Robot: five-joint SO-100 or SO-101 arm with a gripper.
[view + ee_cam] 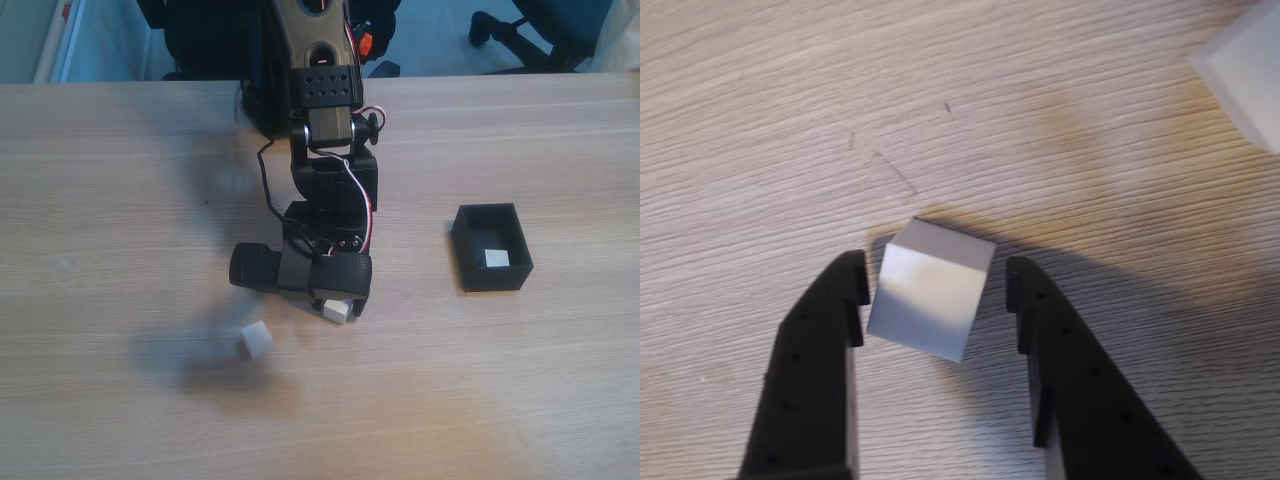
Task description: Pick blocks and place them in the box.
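Wrist view shows the tool [935,290] partly open around a white block [930,300].

An office or lab workspace by the look of it: a pale wood-grain desk [120,200] carries the small robot arm [325,130], and beyond its far edge stand black swivel chairs on wheeled bases [520,30] over a light grey floor [430,45]

No writing, label, brand mark or number can be read anywhere here, neither on the arm, nor on the cubes, nor on the black box, nor on the wooden desk.
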